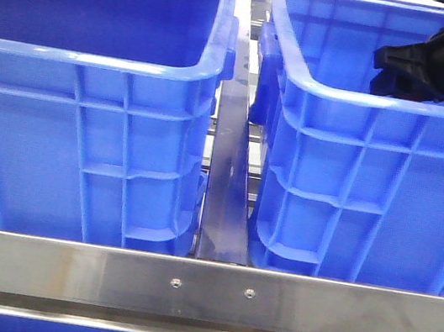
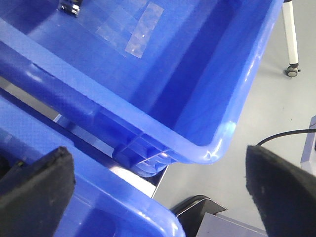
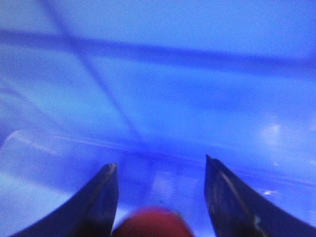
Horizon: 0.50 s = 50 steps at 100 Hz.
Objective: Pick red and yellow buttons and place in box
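The right claw [image 3: 158, 207] is seen inside the right box [image 1: 353, 196], and a red button [image 3: 152, 223] is gripped between its fingers. The left claw [image 2: 158, 192] is held open above the crates' rims.

Steel bar [image 1: 227, 184] fills gap between crates [image 1: 95, 60]

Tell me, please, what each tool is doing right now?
Left tool: open, holding nothing.
Right tool: a red button sits between its fingers; whether it is gripped cannot be told.
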Each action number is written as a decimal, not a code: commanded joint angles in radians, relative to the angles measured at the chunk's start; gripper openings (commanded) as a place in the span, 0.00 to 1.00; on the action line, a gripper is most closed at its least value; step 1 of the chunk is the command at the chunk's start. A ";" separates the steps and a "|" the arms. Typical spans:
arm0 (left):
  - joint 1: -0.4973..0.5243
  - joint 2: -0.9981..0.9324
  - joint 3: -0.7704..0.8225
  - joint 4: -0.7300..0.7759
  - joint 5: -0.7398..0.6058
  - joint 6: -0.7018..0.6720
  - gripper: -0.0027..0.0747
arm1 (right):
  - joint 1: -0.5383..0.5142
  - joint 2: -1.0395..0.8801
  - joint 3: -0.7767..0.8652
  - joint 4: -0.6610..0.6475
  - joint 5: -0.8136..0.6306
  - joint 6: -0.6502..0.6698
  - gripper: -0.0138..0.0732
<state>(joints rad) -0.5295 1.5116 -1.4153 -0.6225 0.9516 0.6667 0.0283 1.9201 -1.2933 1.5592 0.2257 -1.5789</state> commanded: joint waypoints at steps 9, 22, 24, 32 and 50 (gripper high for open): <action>-0.007 -0.035 -0.032 -0.051 -0.029 0.003 0.89 | -0.004 -0.085 -0.029 0.013 0.021 -0.013 0.65; -0.007 -0.035 -0.032 -0.051 -0.029 0.003 0.89 | -0.004 -0.125 -0.025 0.013 0.023 -0.013 0.65; -0.007 -0.035 -0.032 -0.051 -0.029 0.003 0.89 | -0.004 -0.134 -0.024 0.013 0.023 -0.013 0.65; -0.007 -0.035 -0.032 -0.051 -0.029 0.003 0.89 | -0.004 -0.175 -0.011 0.013 0.022 -0.013 0.65; -0.007 -0.035 -0.032 -0.051 -0.029 0.003 0.89 | -0.004 -0.293 0.071 0.013 0.019 -0.013 0.62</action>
<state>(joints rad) -0.5295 1.5116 -1.4153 -0.6225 0.9516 0.6667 0.0283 1.7369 -1.2341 1.5592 0.2265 -1.5789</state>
